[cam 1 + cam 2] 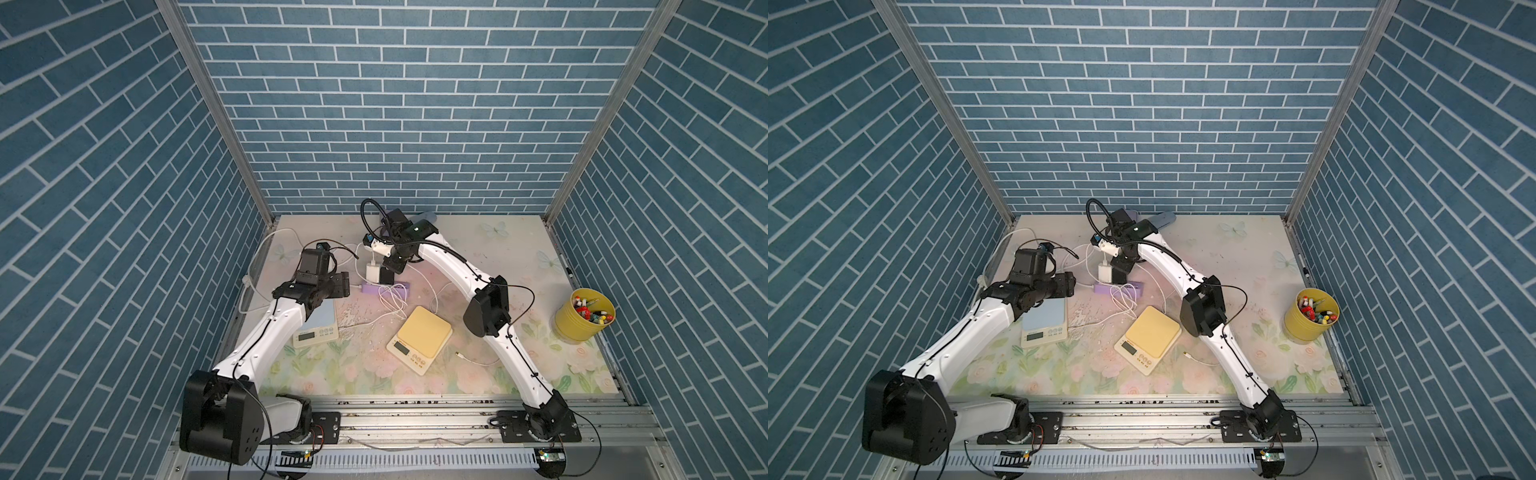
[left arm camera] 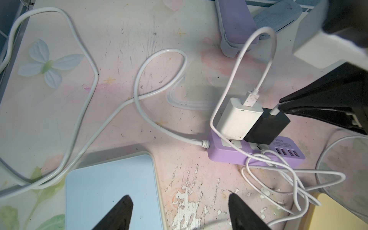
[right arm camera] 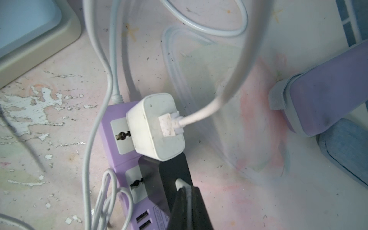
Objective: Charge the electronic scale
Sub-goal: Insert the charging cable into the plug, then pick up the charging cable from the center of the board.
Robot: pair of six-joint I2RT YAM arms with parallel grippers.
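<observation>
Floral tabletop (image 1: pixel 498 249), blue brick walls (image 1: pixel 374 124), pot (image 1: pixel 584 316) at three o'clock, right claw (image 3: pixel 188 191) pinching white plug (image 3: pixel 180 182), left claw (image 2: pixel 179 199) spread.

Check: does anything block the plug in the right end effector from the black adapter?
Nothing visible does: the plug held by the right end effector touches the black adapter. The white adapter sits beside, not between.

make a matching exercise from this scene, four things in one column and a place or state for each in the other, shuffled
Things: 1 white adapter; 2 usb plug on the black adapter; 3 blue scale; 4 yellow tin.
States: A pinched by the shut right gripper; B partly below the open left gripper; C holds small coloured items; D plugged into the purple power strip.
Pairs: 1-D; 2-A; 3-B; 4-C.
</observation>
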